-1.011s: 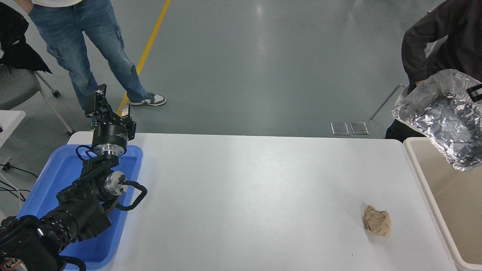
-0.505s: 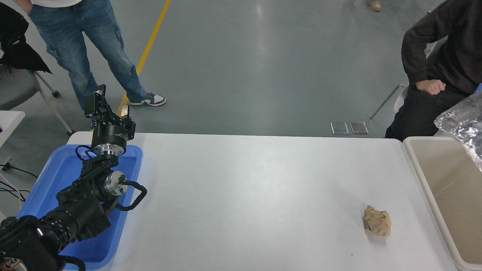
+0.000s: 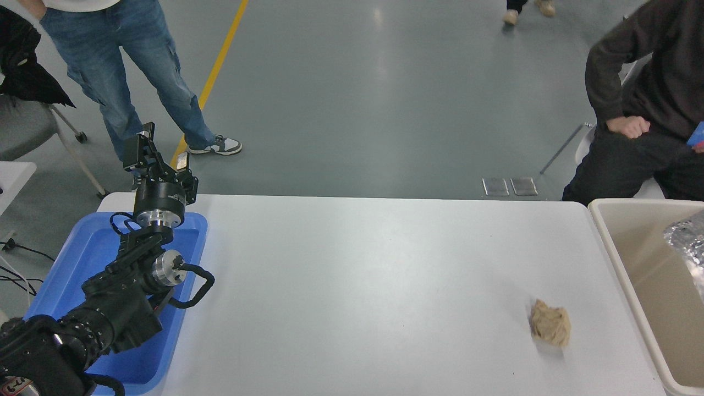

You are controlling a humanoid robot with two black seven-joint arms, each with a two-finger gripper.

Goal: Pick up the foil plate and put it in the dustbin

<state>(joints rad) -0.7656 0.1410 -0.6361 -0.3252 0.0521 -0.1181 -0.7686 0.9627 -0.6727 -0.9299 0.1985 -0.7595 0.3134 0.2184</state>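
foil plate (image 3: 688, 242) over dustbin (image 3: 616, 253) – edge only | L hand (image 3: 157, 159) parked, fingers apart | R hand – unseen

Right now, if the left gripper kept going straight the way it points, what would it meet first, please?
Probably nothing on the table: the left gripper points up and beyond the far edge, toward a standing person's legs, though depth is unclear.

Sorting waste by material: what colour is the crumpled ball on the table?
Brown, like kraft paper: the crumpled ball shows best in the head view.
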